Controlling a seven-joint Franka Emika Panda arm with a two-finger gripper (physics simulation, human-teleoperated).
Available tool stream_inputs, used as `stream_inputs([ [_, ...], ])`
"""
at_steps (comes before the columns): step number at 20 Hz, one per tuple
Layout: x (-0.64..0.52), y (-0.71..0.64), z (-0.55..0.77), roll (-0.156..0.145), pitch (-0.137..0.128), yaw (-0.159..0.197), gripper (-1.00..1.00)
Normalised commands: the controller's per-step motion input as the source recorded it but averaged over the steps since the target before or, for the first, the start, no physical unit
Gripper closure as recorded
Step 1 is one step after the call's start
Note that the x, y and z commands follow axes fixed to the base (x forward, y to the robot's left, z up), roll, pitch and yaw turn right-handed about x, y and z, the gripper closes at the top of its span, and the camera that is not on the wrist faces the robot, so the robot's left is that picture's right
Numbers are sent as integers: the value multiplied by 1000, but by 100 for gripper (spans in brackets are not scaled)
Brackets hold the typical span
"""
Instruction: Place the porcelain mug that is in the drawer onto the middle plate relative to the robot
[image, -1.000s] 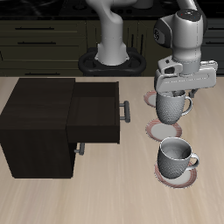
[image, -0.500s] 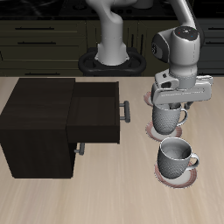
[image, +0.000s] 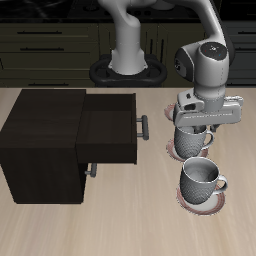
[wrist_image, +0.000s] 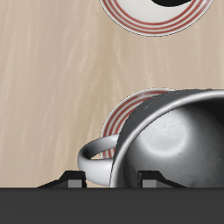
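Nearest the table's front edge, a second grey mug (image: 202, 178) stands on a saucer (image: 203, 198), with the table (image: 120, 225) bare in front of it. Just behind it, the gripper (image: 196, 128) holds the porcelain mug (image: 191, 139) by its rim, jaws closed on the wall, directly over the middle plate (wrist_image: 122, 114); whether the mug base touches the plate cannot be determined. Farther back and to the side, the drawer (image: 112, 126) stands pulled out of the dark cabinet (image: 40, 145), with the robot (image: 128, 45) base at the table's rear edge.
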Motion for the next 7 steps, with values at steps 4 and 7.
stream_inputs([
  [4, -46, -68, -337, -14, 67, -24, 100],
  [7, -148, 23, -228, 7, 28, 22, 100],
])
